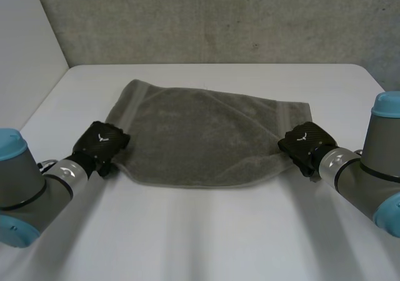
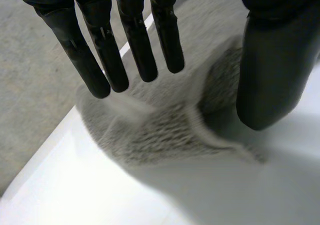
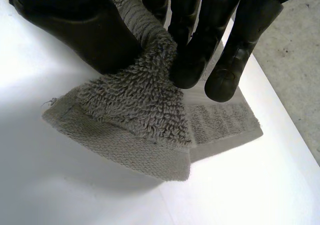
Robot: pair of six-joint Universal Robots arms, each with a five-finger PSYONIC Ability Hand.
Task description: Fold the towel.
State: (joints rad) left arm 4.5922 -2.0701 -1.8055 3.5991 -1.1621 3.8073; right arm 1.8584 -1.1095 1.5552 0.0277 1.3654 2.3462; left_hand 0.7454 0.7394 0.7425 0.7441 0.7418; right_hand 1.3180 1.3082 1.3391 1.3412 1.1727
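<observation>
Two black robot hands sit at opposite ends of one grey towel [image 1: 200,131], which lies spread on a white table [image 1: 200,237]. The left hand [image 1: 100,140] is at the towel's near corner on its own side. The right hand [image 1: 304,142] is at the near corner on the other side, well apart from the left.

Between the hands, the towel's near edge runs in a shallow curve. Bare table lies open on the robot's side of both hands and out past each one. Beyond the fingertips, the towel reaches toward the far edge, leaving a strip of bare table before a grey wall [image 1: 206,19].

In the left wrist view, the left hand's fingers [image 2: 105,60] are straight and spread over the corner. The thumb [image 2: 272,75] stands apart beside them, with a low ridge of cloth between. Nothing is pinched, and it is unclear whether the thumb tip touches the cloth.

In the right wrist view, the right hand's curled fingers [image 3: 200,40] and thumb clamp a bunched fold of towel. The corner under them is doubled over.

Its pile is thick and looped, with a flat woven band along the hem. It lies mostly flat with soft creases.
</observation>
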